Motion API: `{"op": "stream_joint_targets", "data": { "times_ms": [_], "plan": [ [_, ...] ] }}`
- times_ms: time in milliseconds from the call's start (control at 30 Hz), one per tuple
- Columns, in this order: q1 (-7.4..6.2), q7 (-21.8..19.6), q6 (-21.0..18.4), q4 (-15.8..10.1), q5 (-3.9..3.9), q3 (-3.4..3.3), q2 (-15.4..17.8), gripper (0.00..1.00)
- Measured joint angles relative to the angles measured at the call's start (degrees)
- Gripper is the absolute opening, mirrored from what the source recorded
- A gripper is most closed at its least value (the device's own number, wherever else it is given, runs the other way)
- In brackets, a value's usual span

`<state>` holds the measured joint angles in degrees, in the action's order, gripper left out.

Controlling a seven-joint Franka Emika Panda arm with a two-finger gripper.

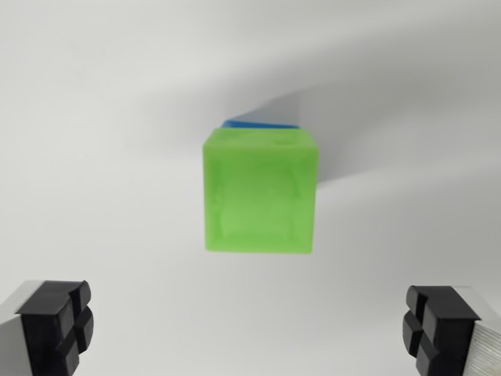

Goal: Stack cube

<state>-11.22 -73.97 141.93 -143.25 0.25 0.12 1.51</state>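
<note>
Green cube (261,192) sits dead center of my wrist view on top of the blue cube, with a sliver of blue peeking out from beneath its top edge. Gripper (250,333) is spread wide, holding nothing, pads (59,321) down in both bottom corners.

Plain white tabletop (102,157) under soft, shadowed light.

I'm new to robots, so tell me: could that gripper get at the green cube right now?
Probably yes. The gripper is open, its fingers wide apart at the bottom corners, and nothing lies between them and the green cube. A blue cube peeks out from beneath it, but not in the way.
</note>
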Motion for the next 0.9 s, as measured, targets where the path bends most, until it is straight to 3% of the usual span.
{"op": "stream_joint_targets", "data": {
  "times_ms": [567, 900],
  "plan": [
    [0.00, 0.00, -11.80, 3.92, 0.00, 0.00, 7.92, 1.00],
    [0.00, 0.00, -17.72, 6.91, 0.00, 0.00, 10.85, 1.00]
  ]
}}
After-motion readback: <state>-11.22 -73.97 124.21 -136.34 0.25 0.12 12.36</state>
